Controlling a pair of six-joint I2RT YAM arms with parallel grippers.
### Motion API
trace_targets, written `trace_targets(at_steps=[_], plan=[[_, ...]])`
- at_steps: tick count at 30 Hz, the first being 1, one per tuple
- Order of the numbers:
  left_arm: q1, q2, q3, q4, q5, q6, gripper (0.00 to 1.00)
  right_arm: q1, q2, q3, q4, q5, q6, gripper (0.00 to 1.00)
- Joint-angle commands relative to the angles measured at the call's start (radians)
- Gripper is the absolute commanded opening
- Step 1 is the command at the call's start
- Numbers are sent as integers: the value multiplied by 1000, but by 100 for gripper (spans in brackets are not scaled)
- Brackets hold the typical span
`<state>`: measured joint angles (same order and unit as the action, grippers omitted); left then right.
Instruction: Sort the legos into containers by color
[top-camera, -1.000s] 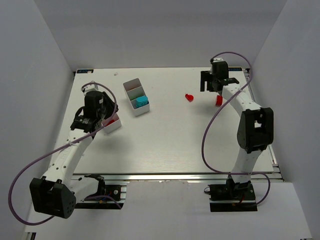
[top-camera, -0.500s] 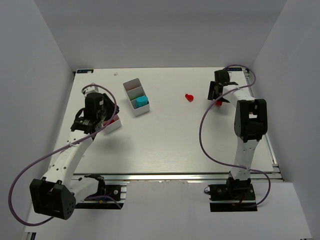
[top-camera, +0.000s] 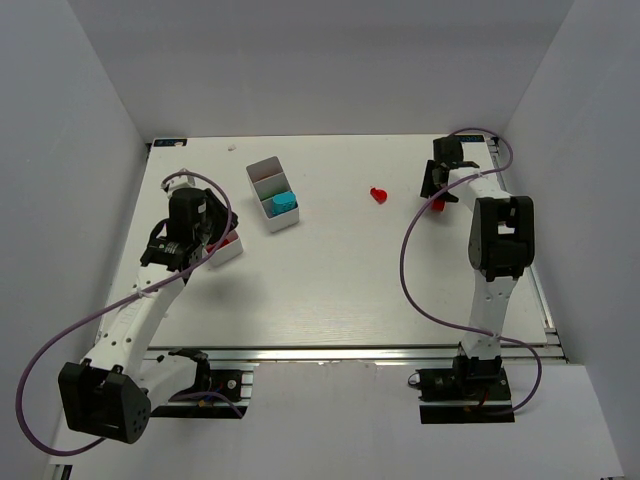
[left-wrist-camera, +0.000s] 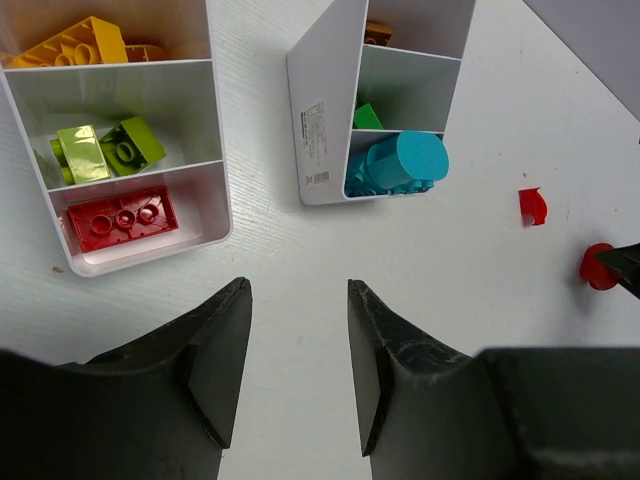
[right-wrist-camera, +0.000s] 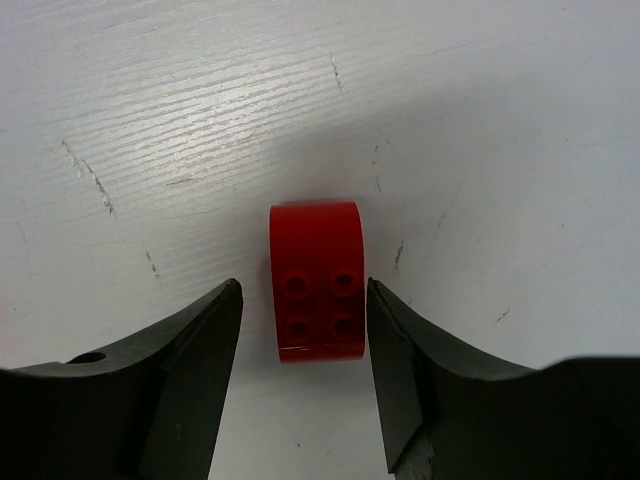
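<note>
In the right wrist view my right gripper (right-wrist-camera: 303, 285) is open and straddles a red lego (right-wrist-camera: 317, 280) lying on the table. A gap shows at the left finger; the right finger is very close. In the top view this is at the far right (top-camera: 437, 204). A second red lego (top-camera: 378, 194) lies loose to its left. My left gripper (left-wrist-camera: 298, 285) is open and empty, hovering by the left container (left-wrist-camera: 215, 200), which holds yellow (left-wrist-camera: 70, 42), lime (left-wrist-camera: 95, 150) and red (left-wrist-camera: 122, 218) legos. The other container (left-wrist-camera: 325, 120) holds a teal piece (left-wrist-camera: 400, 162) and a green one (left-wrist-camera: 368, 116).
Both containers sit in the left half of the table, the tilted one (top-camera: 272, 195) further back than the one by my left gripper (top-camera: 228, 248). Grey walls close in the table on three sides. Purple cables loop off both arms.
My right gripper has come down from above the far right corner onto the red lego, and its jaws have narrowed around it. The left arm has hardly moved.
</note>
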<state>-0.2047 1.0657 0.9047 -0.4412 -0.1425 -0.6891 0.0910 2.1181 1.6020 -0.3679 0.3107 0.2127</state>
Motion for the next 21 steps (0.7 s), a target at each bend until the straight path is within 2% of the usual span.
trace_targets(at_steps=[1, 3, 9, 16, 18, 21], plan=[[5, -21, 6, 1, -19, -4, 53, -10, 0, 27, 4, -39, 13, 58], [4, -18, 13, -2, -20, 0, 53, -11, 0, 26, 6, -44, 8, 56], [4, -19, 34, -10, -37, 10, 54, -11, -12, 21, 26, -61, -12, 37], [5, -49, 45, -13, -52, 17, 51, -13, -62, -19, 70, -143, -48, 0], [5, -64, 51, -11, -65, 25, 51, -10, -111, -48, 131, -197, -62, 0], [5, -113, 46, -4, -100, 30, 51, 4, -200, -118, 222, -359, -125, 0]])
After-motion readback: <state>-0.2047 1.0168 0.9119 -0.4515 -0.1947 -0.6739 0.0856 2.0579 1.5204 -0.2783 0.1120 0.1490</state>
